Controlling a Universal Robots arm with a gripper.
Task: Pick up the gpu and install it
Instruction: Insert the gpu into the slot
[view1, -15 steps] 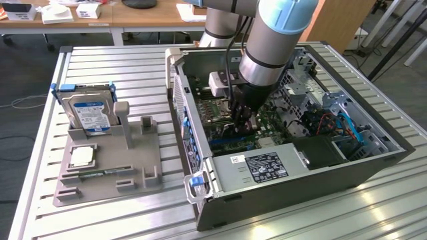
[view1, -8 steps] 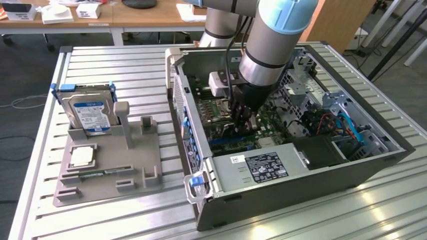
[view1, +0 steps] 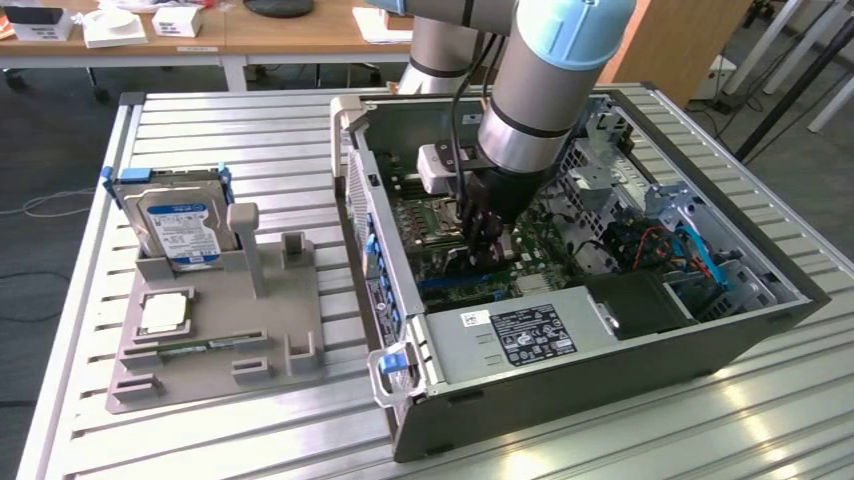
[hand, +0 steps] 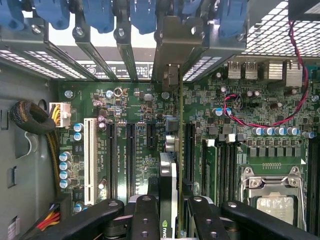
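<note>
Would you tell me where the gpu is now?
In the wrist view, the gpu stands edge-on in the pincer, over the motherboard's slots inside the case.

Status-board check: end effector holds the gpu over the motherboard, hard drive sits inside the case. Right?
No: exterior view shows the hard drive standing in the grey fixture outside the case. The end effector does hold the gpu over the motherboard.

Setting: robotics lab or workshop. Evidence: slotted aluminium bench, robot arm over opened PC tower, grey parts fixture beside it, wooden desks behind
</note>
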